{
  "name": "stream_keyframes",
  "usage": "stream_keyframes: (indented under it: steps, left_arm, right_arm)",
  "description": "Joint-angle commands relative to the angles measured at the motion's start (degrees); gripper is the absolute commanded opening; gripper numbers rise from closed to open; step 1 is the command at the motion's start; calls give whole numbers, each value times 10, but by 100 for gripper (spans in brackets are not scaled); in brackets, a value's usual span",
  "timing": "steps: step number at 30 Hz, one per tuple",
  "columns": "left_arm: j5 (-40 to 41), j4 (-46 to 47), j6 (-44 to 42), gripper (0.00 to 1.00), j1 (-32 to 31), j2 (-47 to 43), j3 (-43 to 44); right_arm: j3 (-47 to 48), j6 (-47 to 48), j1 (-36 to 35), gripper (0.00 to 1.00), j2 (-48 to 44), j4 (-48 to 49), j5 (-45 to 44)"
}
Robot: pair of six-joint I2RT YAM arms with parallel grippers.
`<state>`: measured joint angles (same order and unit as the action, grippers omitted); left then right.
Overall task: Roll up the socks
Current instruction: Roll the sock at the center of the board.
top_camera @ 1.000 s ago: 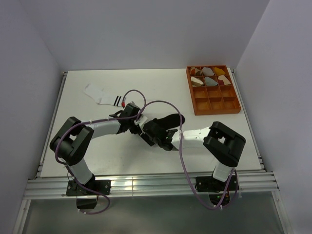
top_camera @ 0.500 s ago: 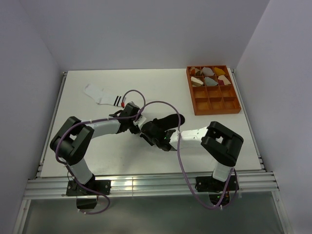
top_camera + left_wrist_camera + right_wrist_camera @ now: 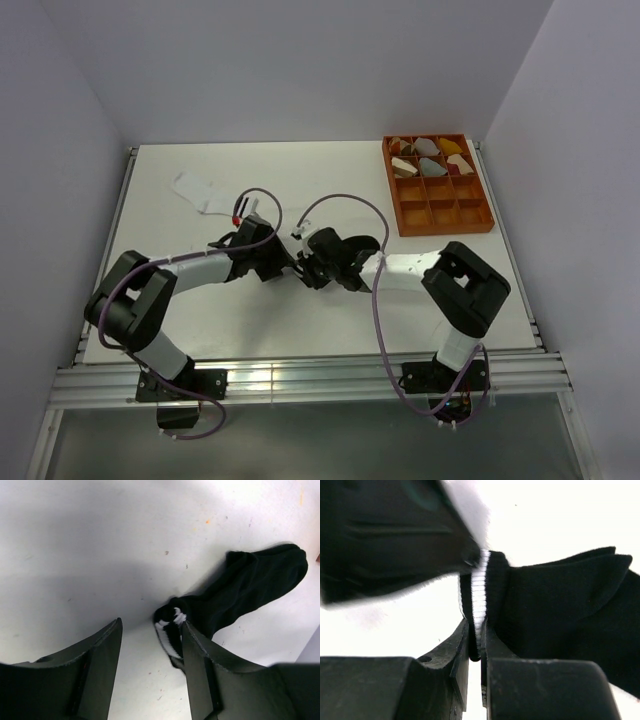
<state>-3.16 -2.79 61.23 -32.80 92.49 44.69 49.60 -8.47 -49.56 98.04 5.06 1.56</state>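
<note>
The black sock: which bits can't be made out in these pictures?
- Top view: the cuff of the black sock is hidden under the left gripper and right gripper.
- Left wrist view: part of the cuff sits behind a finger.
- Right wrist view: far end cut off by the right edge; the dark shape above the cuff is too blurred to name.

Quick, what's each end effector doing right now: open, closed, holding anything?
Left end effector: open, holding nothing.
Right end effector: closed on the striped cuff of the black sock.
</note>
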Motion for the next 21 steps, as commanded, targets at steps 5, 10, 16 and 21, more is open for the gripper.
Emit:
stream_keyframes:
  steps: [5,10,16,21]
  left_arm:
    - [-15,55,-3,57,14,-26,0]
    - [-80,30,-102,57,24,32,95]
    - [-165,-58,-209,59,33,123,197]
    - [-219,-109,-272,59,33,190,254]
  right_arm:
    - [-39,-45,40,0,-39,-2,89]
    - [-30,-37,41,0,-25,-7,103]
    - [-30,-32,41,0,-26,-3,100]
    - [-26,-27,41,0,-18,-6,97]
